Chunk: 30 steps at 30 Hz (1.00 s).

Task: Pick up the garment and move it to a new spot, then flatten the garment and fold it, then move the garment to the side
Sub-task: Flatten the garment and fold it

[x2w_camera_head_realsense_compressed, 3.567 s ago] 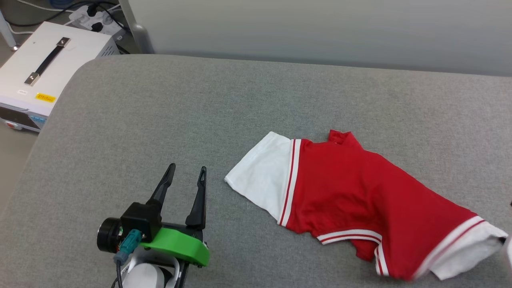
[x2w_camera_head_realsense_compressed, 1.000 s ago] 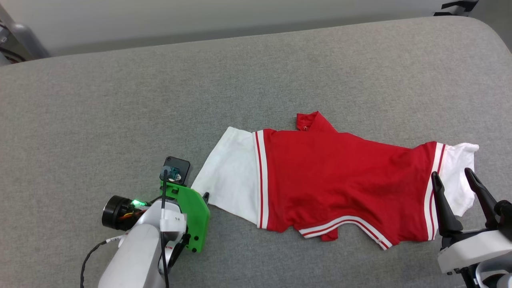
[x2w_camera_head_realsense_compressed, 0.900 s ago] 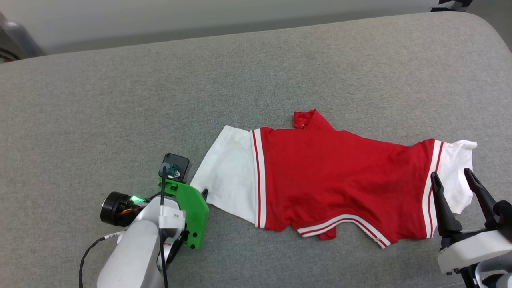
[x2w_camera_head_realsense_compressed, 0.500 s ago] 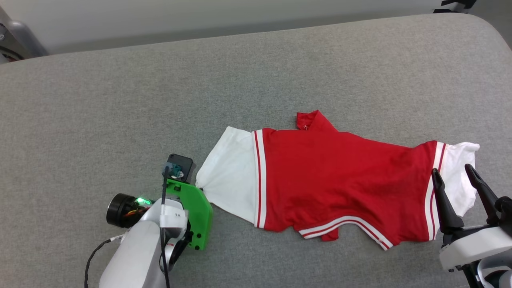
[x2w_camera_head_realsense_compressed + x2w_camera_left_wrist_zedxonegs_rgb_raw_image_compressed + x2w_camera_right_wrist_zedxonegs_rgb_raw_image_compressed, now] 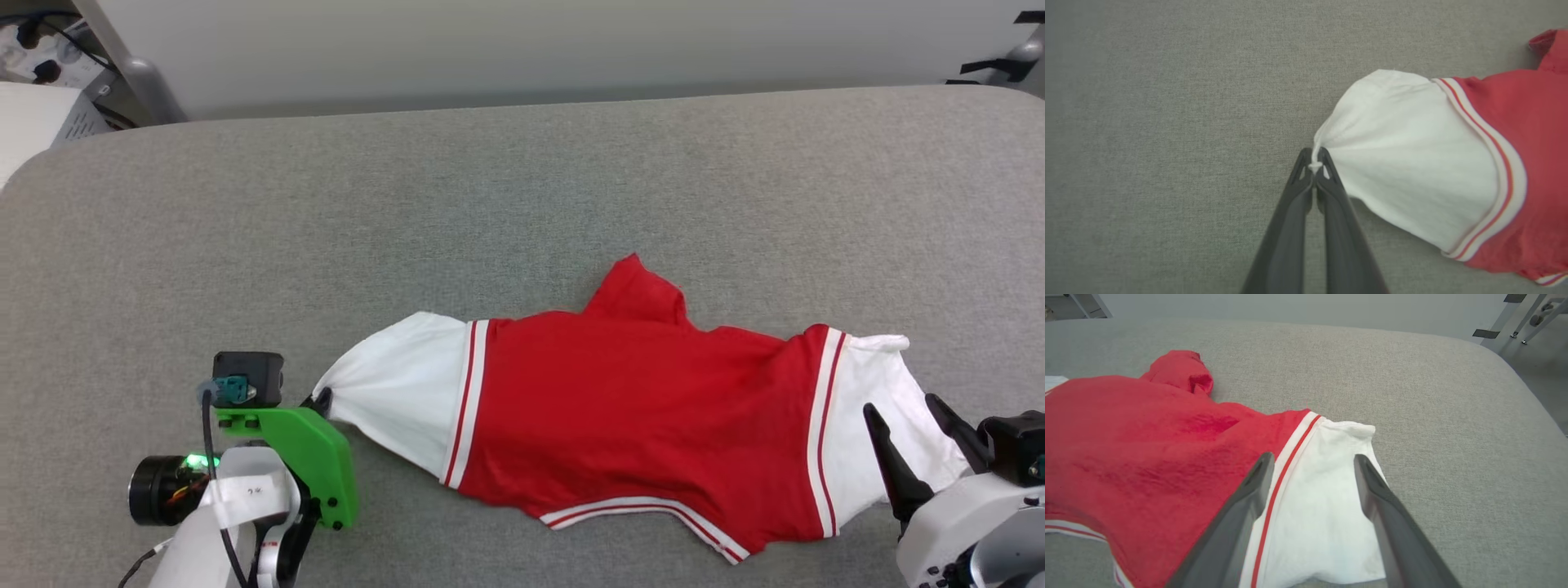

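Red jersey T-shirt lies rumpled on the grey table. The left gripper pinches one white sleeve at its hem, and the right gripper gapes over the other. I'd close it low before lifting evenly.

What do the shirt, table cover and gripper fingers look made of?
The shirt looks like soft matte knit, cotton or polyester: it gathers into fine folds where pinched. The table cover looks like grey woven upholstery cloth, matte, with a flecked weave. The fingers are probably rigid dark plastic: smooth, faint sheen, cut-out tips.
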{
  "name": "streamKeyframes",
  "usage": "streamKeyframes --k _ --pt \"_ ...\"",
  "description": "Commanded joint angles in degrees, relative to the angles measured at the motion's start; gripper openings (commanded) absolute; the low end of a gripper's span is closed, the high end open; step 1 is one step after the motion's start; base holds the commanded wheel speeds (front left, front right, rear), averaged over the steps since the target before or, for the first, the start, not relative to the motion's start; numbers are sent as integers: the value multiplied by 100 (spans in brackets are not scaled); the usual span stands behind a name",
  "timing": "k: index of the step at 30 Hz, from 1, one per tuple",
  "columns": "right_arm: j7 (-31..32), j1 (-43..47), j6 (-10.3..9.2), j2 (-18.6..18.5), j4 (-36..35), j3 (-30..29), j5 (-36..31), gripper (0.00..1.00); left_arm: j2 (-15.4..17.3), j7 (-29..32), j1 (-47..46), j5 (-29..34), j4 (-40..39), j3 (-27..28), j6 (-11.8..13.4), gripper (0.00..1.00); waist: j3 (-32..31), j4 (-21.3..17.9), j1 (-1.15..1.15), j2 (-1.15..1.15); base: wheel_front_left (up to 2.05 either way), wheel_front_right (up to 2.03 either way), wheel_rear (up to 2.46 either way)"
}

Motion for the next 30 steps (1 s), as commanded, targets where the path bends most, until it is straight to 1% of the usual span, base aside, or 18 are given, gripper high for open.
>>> streamKeyframes --k 1,6,8,9,10,14,16,19,22,30 --pt "189 74 -4 -67 5 -6 29 100 61 56 168 -89 -176 31 -23 0 -51 143 0 0 0 0 0" --pt "1115 71 -4 -244 -54 -231 181 100 166 305 523 -141 -866 46 40 0 24 333 0 0 0 0 0" --pt "1623 62 -4 -340 -72 -362 187 100 162 430 631 -188 -1119 23 58 0 68 400 0 0 0 0 0" --pt "2167 46 -4 -409 -98 -502 191 100 171 526 693 -194 -1326 -12 75 0 116 462 0 0 0 0 0" --pt "2431 28 -4 -444 -121 -584 181 100 163 570 713 -208 -1417 -33 80 0 141 490 0 0 0 0 0" --pt "3209 -31 -4 -510 -120 -841 114 100 122 682 737 -240 -1633 -130 84 0 236 593 0 0 0 0 0" --pt "3448 -45 -4 -521 -96 -934 29 100 102 720 729 -250 -1689 -187 74 0 279 639 0 0 0 0 0" --pt "3619 -70 -4 -496 -51 -1040 -151 100 80 754 721 -276 -1739 -242 57 0 328 682 0 0 0 0 0" --pt "3670 -95 -4 -354 32 -1183 -261 100 65 766 707 -318 -1779 -270 39 0 393 719 0 0 0 0 0" --pt "3628 -158 -4 -187 383 -1185 -314 100 120 771 648 -390 -1833 -245 4 0 551 716 0 0 0 0 0"
